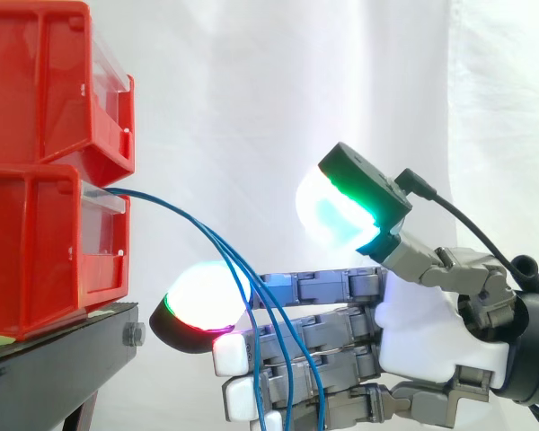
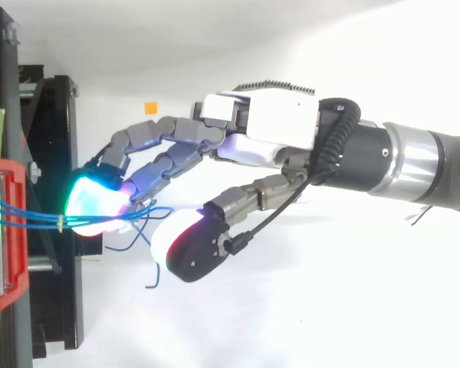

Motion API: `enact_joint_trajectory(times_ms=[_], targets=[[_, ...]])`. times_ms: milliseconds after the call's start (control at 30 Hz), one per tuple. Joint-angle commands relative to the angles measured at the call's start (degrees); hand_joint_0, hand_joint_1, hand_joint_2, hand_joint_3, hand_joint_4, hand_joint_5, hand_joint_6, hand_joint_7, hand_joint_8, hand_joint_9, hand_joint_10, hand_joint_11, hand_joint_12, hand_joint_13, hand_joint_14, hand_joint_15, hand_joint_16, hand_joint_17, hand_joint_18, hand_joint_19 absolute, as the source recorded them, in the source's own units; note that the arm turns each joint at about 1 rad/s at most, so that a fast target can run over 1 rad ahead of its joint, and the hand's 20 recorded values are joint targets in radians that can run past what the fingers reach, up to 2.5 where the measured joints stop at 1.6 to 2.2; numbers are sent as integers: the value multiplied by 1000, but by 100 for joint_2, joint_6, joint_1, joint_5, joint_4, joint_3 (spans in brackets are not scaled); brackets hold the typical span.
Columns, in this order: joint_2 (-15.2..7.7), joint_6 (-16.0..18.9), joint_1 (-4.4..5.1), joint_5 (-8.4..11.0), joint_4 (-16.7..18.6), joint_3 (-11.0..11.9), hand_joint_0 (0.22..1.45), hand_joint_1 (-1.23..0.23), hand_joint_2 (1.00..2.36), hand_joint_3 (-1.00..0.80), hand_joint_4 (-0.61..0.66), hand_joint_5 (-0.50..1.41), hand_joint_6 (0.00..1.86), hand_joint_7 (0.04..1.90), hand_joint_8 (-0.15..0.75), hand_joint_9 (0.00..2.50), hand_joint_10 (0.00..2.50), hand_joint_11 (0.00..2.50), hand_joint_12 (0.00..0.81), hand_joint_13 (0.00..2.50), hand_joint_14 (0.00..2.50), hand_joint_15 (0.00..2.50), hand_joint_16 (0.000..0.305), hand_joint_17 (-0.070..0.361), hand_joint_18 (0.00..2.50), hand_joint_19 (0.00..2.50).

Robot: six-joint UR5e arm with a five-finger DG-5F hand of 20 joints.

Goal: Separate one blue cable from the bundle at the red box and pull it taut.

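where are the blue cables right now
In the side view, the blue cables come out of the lower red bin on the left and droop down to the right, crossing the outstretched fingers of the hand.

The hand (image 2: 264, 126) reaches in from the right, its fingers (image 2: 165, 132) loosely extended toward the red bin (image 2: 19, 268) on the black stand (image 2: 61, 138). Blue cables (image 2: 31, 213) run from the bin to the cyan-glowing pads (image 2: 92, 201), apparently touching them. They then loop loosely beside the spread thumb (image 2: 192, 245).
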Motion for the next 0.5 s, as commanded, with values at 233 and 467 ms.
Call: enact_joint_trajectory(times_ms=[233, 467], targets=[[6, 9, -54, -132, -120, 68, 553, -726, 1002, -462, 204, -152, 502, 900, 296, 752, 16, 536, 345, 749, 18, 552, 44, 100, 563, 652], [-3, 9, -54, -132, -120, 120, 553, -725, 1002, -462, 206, -150, 503, 906, 296, 752, 14, 540, 345, 749, 18, 548, 45, 100, 568, 649]])
